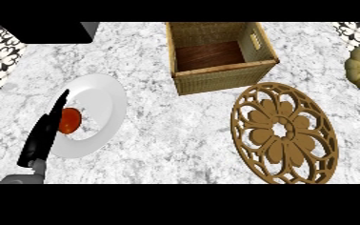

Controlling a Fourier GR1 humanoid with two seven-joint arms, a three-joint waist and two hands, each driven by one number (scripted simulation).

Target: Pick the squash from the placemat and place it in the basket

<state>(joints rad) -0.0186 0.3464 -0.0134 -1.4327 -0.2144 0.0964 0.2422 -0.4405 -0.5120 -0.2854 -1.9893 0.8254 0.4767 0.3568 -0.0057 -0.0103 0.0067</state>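
Note:
The round wooden placemat with a cut-out flower pattern lies at the right, and nothing rests on it. At the view's right edge, beyond the placemat, shows part of an olive, ribbed, rounded thing, perhaps the squash; most of it is cut off. The open wicker basket stands at the top middle with a bare dark wooden floor. My left hand rests at the left over a white plate, fingers straight and pointing up. My right hand does not show.
The white plate at the left carries a red round thing beside my left hand. A dark box sits at the top left. Black-and-white patterned pieces show at the left edge and the top right corner.

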